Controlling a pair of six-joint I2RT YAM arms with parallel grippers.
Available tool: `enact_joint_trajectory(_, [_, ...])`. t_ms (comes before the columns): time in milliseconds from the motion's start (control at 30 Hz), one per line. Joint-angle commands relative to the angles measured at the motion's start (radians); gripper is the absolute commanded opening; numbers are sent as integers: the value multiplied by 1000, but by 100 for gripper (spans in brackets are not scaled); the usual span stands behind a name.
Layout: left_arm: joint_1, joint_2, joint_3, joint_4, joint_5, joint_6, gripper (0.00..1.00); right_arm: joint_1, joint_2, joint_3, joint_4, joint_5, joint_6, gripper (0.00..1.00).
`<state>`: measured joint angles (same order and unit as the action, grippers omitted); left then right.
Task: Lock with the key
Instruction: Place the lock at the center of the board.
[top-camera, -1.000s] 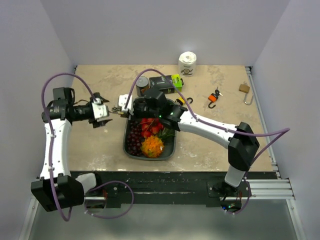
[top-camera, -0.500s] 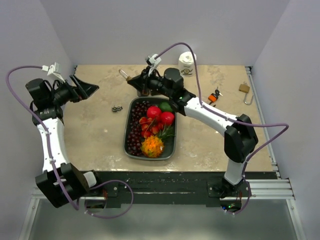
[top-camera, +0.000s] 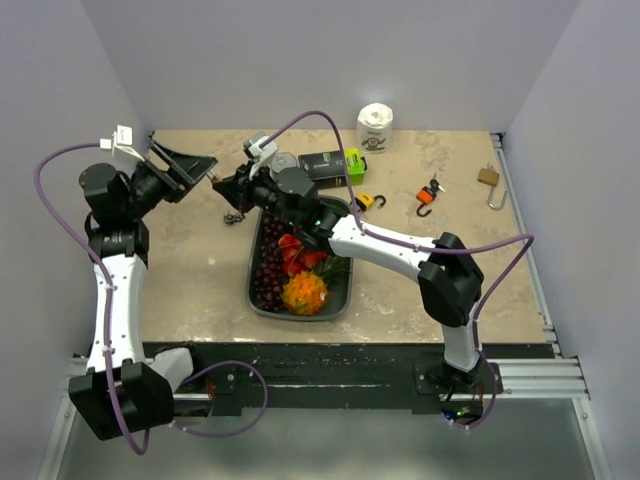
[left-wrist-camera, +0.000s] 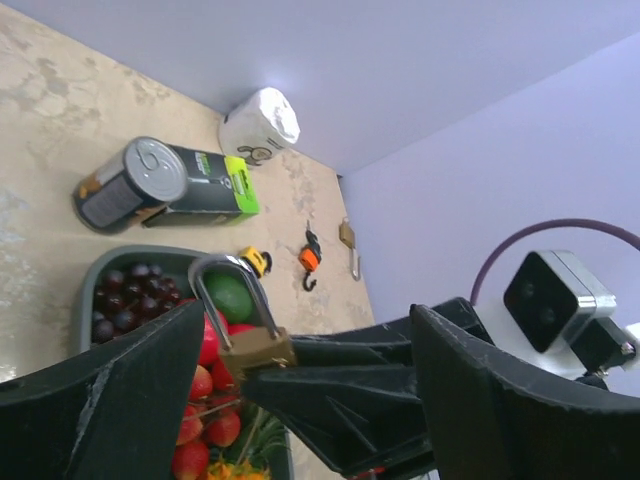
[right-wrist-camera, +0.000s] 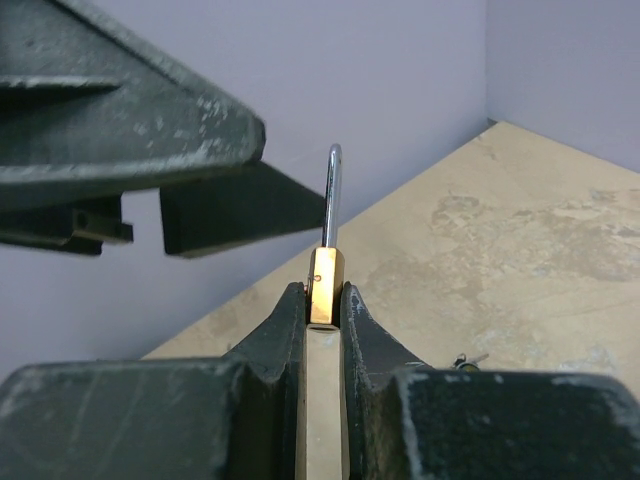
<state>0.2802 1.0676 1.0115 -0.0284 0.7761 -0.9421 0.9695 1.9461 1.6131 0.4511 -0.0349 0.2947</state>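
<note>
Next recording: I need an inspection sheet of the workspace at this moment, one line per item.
Surface: beige table, no spill seen.
Job's things: padlock held in the air; key lying on the table.
Clutter: fruit tray, can, box, roll, hook, second padlock.
Grippers: left gripper open, empty; right gripper shut on padlock.
Cables: purple cable looping off each arm.
Surroundings: plain walls on three sides.

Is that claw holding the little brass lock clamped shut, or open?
Shut. In the right wrist view the fingers of the right gripper press both sides of the padlock, its shackle sticking out past them.
</note>
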Motion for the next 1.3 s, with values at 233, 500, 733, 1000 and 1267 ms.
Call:
enact_joint_trajectory(233, [-42,-14,-10,-79,-119,-3,75,18,-4,73,112,119,-11,0])
enact_joint_trajectory(500, [-75,-6,-25,-47,-112,-15,68,28,14,85,113,105,1,0])
enact_joint_trajectory(733, [-82,-3,-39,-15,-103,-34,52,40,30,90,120,105,3,0])
enact_joint_trajectory(1000, [-85,-5,-47,1,-101,-32,8,49,30,82,115,104,-2,0])
enact_joint_trajectory(1267, [-32,67,79,-184,-234,247,0,37,-51,12,38,72,-71,70])
